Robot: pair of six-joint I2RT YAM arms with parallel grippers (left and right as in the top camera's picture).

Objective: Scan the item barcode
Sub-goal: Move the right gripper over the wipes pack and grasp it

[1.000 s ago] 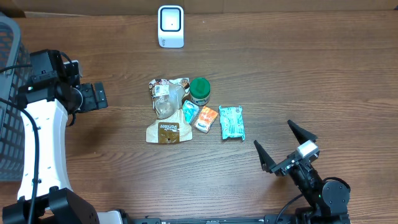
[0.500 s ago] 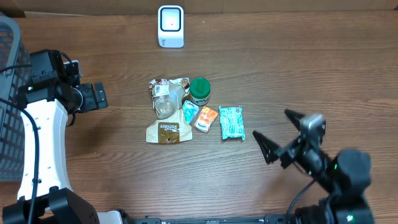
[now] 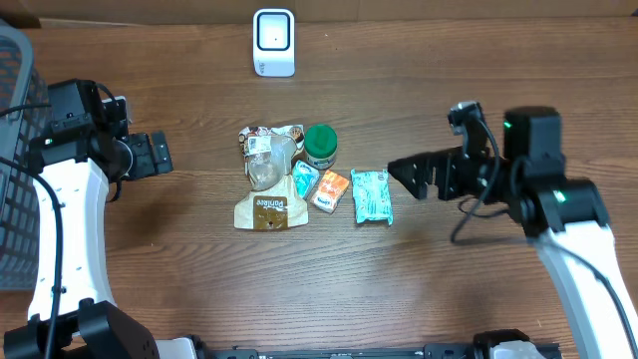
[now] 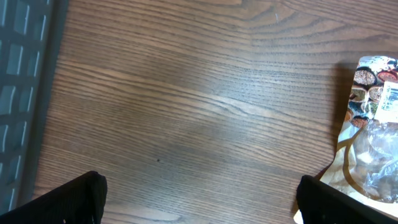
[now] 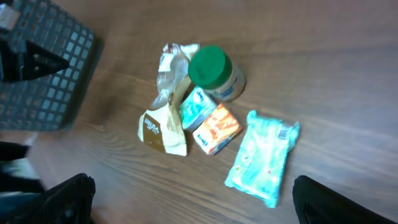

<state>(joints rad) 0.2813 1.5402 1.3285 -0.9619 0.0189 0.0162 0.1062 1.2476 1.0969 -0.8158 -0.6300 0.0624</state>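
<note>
The items lie bunched mid-table: a brown and white pouch (image 3: 267, 181), a green-lidded jar (image 3: 320, 146), a small teal packet (image 3: 305, 179), an orange packet (image 3: 330, 190) and a teal wipes pack (image 3: 371, 195). The white scanner (image 3: 273, 42) stands at the far edge. My right gripper (image 3: 411, 178) hangs open just right of the wipes pack, holding nothing. Its wrist view looks down on the jar (image 5: 214, 71), the wipes pack (image 5: 262, 155) and the pouch (image 5: 163, 118). My left gripper (image 3: 162, 155) is open and empty, left of the pouch (image 4: 373, 124).
A dark mesh basket (image 3: 15, 150) stands at the table's left edge, also seen in the left wrist view as a basket (image 4: 25, 62) and in the right wrist view as a basket (image 5: 43, 68). Bare wood surrounds the cluster.
My right arm has lifted from the front right of the table and swung left and away, ending beside the teal wipes pack. The left arm has not moved.
</note>
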